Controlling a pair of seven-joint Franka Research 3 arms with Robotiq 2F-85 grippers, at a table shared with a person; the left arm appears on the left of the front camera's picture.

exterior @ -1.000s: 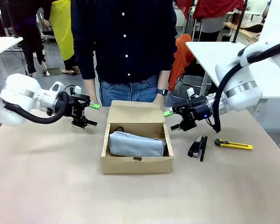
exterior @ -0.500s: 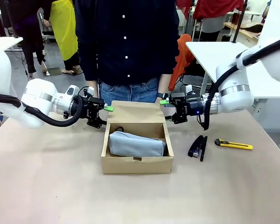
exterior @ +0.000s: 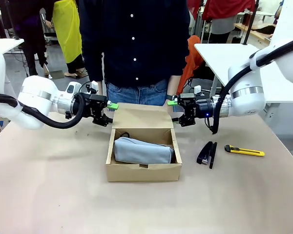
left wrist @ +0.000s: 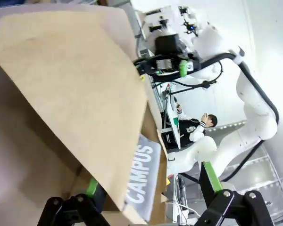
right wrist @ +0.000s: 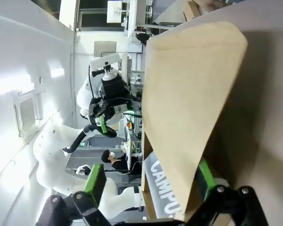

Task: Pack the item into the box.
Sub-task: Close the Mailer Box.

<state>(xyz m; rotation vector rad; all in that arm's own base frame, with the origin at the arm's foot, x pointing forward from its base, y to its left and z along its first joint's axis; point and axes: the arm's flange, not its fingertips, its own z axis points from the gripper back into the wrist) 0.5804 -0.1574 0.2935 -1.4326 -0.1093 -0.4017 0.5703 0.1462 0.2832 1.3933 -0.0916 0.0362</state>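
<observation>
White capital letters spelling "CAMPUS" ran sideways across the soft light-grey fabric pencil pouch. In the right wrist view, the same word appeared with its end cut off.

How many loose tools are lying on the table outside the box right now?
2: a black stapler just right of the box, and a yellow utility knife farther right. More could hide behind the box.

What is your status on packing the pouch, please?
Left claw and right claw open, one at each side edge of the raised lid. Pouch lying inside box. Stapler and knife right of box, apart from it.
</observation>
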